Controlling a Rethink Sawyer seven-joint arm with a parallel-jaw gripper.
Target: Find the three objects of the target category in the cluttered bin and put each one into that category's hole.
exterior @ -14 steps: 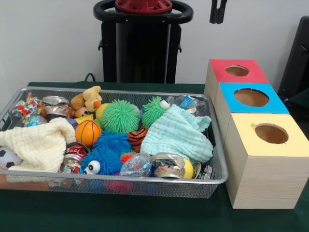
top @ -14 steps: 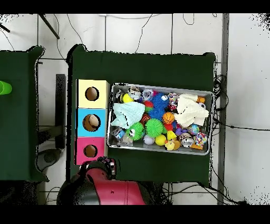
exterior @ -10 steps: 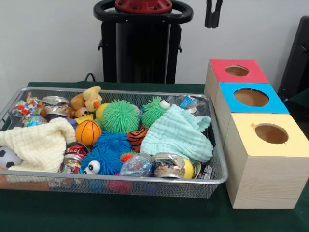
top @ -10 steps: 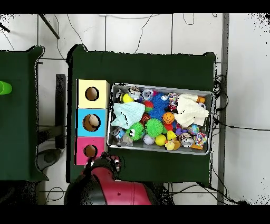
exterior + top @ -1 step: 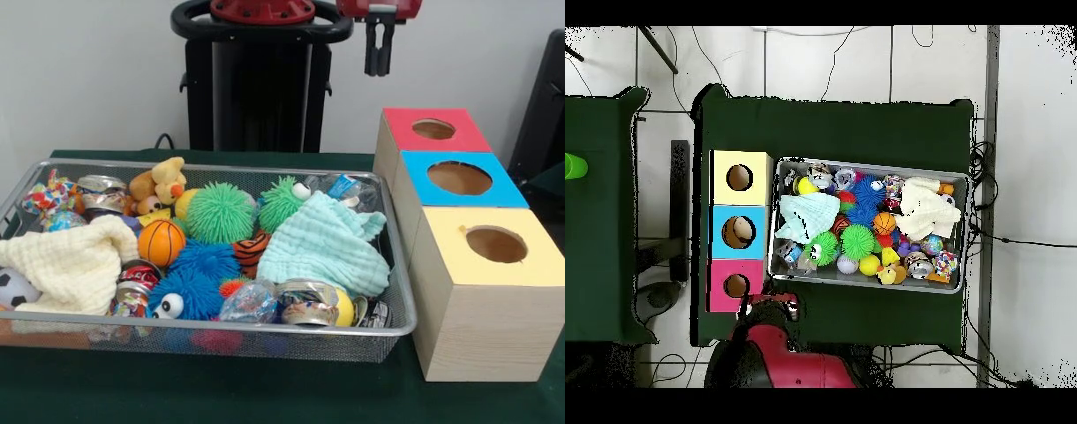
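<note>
3 boxes beside bin; gripper clenched, empty, high above red box.

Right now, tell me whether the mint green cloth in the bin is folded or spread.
Spread. The mint green cloth lies loosely rumpled across the toys at one end of the wire bin, not folded flat.

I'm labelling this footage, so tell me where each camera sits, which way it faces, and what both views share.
Front view: across the table, angled down, facing the wire bin and three boxes; the gripper hangs at the top.
Overhead view: above, looking straight down; the red arm shows at the bottom edge.
Shared: bin, the red, blue and yellow boxes, and the orange basketball.
</note>
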